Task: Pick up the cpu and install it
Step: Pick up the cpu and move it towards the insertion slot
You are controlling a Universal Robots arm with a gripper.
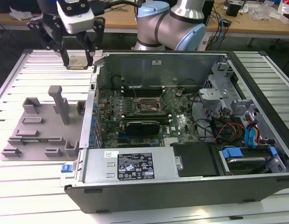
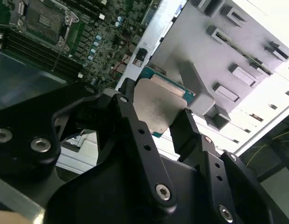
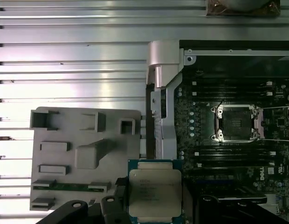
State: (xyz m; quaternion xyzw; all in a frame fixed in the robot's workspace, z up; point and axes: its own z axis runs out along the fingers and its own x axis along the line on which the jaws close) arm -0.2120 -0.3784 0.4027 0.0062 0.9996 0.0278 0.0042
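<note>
The gripper (image 1: 79, 59) is about half open, closed on the cpu (image 1: 78, 63), one black finger (image 1: 64, 52) on each side of the chip. In the exterior view it holds the chip in the air above the slatted metal table (image 1: 28, 70), near the far corner of the open computer case (image 1: 182, 186), on the exterior view's left. The gray tray (image 1: 37, 135) lies on the table beside the case. In the second wrist view the silver top of the cpu (image 2: 158, 105) is seen between the fingers (image 2: 128, 109). The socket (image 1: 145, 106) on the board inside the case is open, with nothing in it.
</note>
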